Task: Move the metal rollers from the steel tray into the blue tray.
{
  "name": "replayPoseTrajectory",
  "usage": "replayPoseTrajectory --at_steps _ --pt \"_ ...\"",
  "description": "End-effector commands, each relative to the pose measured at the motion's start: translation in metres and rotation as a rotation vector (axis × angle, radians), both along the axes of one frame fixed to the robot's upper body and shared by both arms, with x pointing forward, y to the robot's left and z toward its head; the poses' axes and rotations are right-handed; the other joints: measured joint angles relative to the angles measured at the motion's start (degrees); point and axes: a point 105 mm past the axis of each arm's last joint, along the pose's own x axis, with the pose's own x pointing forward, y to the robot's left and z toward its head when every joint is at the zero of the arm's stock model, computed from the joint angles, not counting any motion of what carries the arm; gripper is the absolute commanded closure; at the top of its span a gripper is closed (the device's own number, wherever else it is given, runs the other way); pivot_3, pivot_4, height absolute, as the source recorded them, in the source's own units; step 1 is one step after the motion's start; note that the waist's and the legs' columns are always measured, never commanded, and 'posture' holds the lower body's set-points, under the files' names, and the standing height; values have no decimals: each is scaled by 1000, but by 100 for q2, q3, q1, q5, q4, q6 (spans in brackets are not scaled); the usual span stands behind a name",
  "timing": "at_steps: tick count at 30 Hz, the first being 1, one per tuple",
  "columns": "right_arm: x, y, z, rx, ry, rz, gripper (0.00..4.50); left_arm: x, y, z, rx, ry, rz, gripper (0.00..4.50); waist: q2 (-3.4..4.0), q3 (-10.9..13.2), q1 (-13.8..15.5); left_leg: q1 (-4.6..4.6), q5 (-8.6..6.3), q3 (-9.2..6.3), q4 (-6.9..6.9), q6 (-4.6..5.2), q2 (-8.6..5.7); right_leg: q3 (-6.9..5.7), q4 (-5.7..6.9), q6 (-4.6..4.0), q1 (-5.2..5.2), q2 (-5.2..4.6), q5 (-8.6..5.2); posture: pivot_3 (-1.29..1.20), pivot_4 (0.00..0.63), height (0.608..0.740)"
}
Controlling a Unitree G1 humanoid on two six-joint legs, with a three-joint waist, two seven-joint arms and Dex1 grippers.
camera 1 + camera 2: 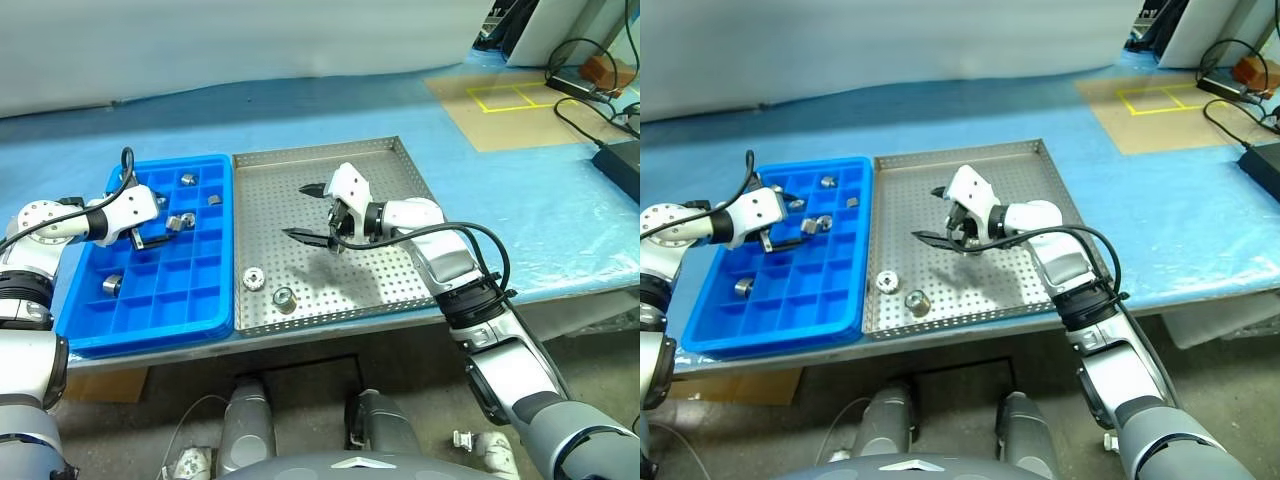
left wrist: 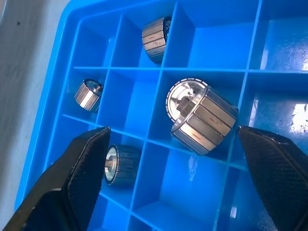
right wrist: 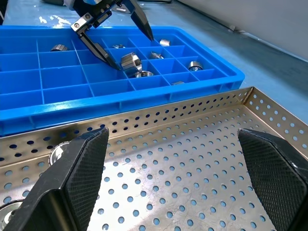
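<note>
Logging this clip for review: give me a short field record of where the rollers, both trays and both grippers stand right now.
rollers left in steel tray: two, near its front left corner
rollers in blue tray: at least five, among them
tilted roller: lies askew across a divider
left gripper: open, over the blue tray, holding nothing
right gripper: open, empty, above the steel tray
task: not finished

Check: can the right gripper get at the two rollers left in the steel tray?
Probably yes: the right gripper is open above the steel tray, and both rollers lie uncovered near its front rim.
</note>
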Motion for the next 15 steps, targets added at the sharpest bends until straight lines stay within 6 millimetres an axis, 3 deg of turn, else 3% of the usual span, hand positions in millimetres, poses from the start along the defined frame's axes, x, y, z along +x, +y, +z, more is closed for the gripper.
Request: replayPoseTrajectory --at_steps 1,15 --pt "-3 0 10 13 -39 10 0 4 6 23 -48 -73 34 28 0 0 -1 0 0 0 0 0 0 0 0 0 0 0 0 -39 150 740" --pt "-3 2 9 11 -30 18 0 1 9 20 -50 -58 38 28 0 0 -5 -2 -1 0 -2 1 0 0 -7 0 0 0 -1 -27 150 740"
